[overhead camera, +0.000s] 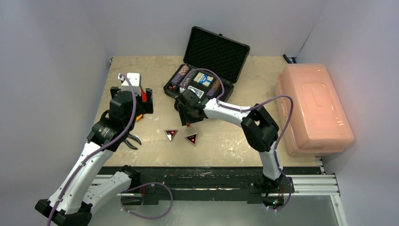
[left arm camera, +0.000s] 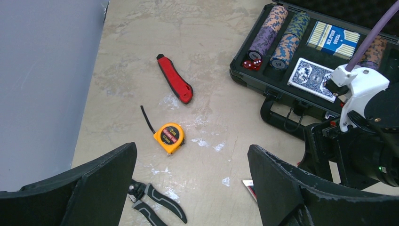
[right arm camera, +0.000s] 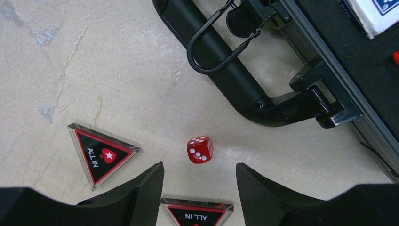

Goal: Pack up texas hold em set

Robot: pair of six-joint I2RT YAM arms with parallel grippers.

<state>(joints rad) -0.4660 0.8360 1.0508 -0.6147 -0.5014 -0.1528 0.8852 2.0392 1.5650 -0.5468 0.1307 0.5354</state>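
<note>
A small red die (right arm camera: 199,149) lies loose on the table (right arm camera: 70,56) at the centre of the right wrist view, just below the handle (right arm camera: 226,77) of the open case (overhead camera: 216,49). The case sits at upper centre of the overhead view, with chips and cards inside. The likely trouble is the die itself. It is tiny and hard, so an off-centre pinch could squirt it sideways, perhaps under the handle. A low approach could also shove the button (right arm camera: 197,214) at the bottom edge of the wrist view, right by the fingertips. A second button (right arm camera: 101,153) lies to the left, further from the fingertips. The right gripper (right arm camera: 198,169) hangs over the die with its jaws spread to either side, touching nothing and holding nothing. The left gripper (left arm camera: 192,150), at left in the overhead view, is spread wide over the tools on the table and is also empty.
</note>
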